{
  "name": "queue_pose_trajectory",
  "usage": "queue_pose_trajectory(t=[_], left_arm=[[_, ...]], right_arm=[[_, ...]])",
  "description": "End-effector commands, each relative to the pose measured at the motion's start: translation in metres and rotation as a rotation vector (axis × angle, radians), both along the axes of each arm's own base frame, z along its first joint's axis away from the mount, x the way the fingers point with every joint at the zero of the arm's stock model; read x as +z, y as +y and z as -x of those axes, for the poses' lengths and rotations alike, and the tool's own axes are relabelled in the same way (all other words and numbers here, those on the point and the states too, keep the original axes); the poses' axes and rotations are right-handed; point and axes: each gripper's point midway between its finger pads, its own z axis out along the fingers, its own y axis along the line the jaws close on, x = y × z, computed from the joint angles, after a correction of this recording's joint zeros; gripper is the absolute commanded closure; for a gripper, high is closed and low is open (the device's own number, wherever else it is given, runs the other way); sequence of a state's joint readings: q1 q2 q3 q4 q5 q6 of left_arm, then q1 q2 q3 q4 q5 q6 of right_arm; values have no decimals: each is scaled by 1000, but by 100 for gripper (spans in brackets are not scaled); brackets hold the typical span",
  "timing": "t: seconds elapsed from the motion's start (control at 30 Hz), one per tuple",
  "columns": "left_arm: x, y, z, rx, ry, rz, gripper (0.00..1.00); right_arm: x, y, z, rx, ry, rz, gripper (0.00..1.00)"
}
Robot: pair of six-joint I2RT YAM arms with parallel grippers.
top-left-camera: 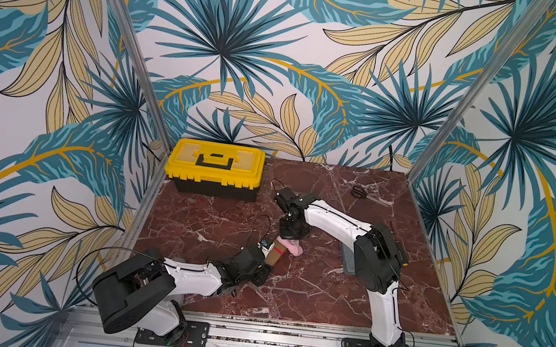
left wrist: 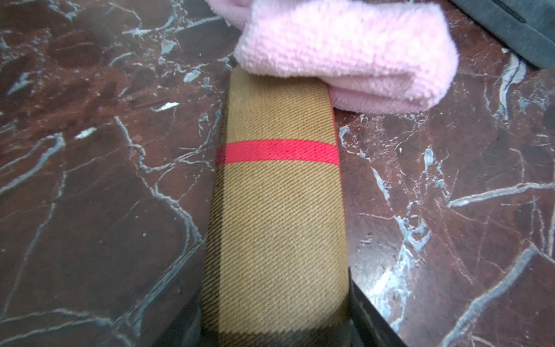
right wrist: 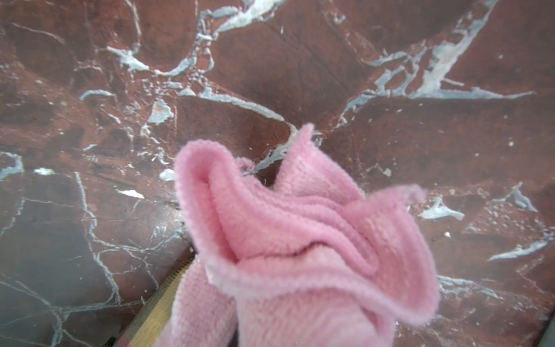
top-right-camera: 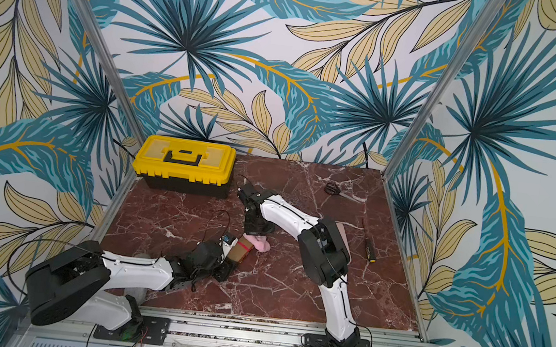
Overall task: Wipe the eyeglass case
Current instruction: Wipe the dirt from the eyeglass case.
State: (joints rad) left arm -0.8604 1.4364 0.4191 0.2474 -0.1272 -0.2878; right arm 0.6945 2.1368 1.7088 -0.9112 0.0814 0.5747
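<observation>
Wiping seems in hand: the eyeglass case (left wrist: 276, 210) lies on the tabletop (top-left-camera: 214, 217) before the yellow toolbox (top-left-camera: 215, 167), left jaws clamped on it; right jaws, pinching the pink cloth (left wrist: 345, 54), press its toolbox-side end; next, probably stroke lengthwise.

The oblong eyeglass case (left wrist: 279, 210), covered in tan twill fabric with one red cross stripe and darker bands along its edges, lies on the red-brown marble desk (top-left-camera: 309, 292) near its middle. Its long axis slants away from the left arm. The case's near end sits clamped between the dark fingers of the left pincer (left wrist: 276, 327).

A fluffy pink microfibre cloth (left wrist: 345, 51) covers the case's far end. The cloth is bunched into soft folds and gathered up into the right pincer (top-left-camera: 292, 236), which is closed on it from above. One rolled fold spills off the case's side onto the desk, touching both.
</observation>
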Motion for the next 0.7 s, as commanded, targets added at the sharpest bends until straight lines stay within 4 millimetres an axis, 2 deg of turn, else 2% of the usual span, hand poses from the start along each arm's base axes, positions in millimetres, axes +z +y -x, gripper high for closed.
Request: queue_pose_trajectory(t=[0.0, 0.07, 0.1, 0.17, 0.2, 0.3, 0.43, 0.5, 0.57, 0.67], left_arm=[[-2, -2, 2, -21, -17, 10, 50], [-2, -3, 2, -23, -19, 11, 50], [-1, -3, 3, -25, -19, 9, 50], [-1, -2, 5, -25, -20, 5, 50], [0, -2, 5, -23, -24, 8, 51], [0, 0, 6, -20, -32, 13, 51], [0, -1, 6, -21, -33, 13, 51], [0, -2, 5, -24, -35, 14, 51], [0, -3, 5, -26, -33, 13, 51], [0, -3, 5, -27, -35, 11, 51]], right_arm=[[-25, 3, 27, 76, 166, 24, 100], [-21, -32, 3, 110, 109, 248, 100], [-12, -44, -9, 132, 61, 338, 100], [12, -52, -23, 143, -35, 391, 100], [26, -50, -26, 144, -72, 368, 100], [48, -29, -15, 129, -64, 191, 100], [49, 18, 18, 64, 52, -129, 100], [43, 46, 33, 31, 123, -287, 100], [29, 62, 45, -20, 200, -386, 100], [6, 64, 49, -62, 264, -419, 100]])
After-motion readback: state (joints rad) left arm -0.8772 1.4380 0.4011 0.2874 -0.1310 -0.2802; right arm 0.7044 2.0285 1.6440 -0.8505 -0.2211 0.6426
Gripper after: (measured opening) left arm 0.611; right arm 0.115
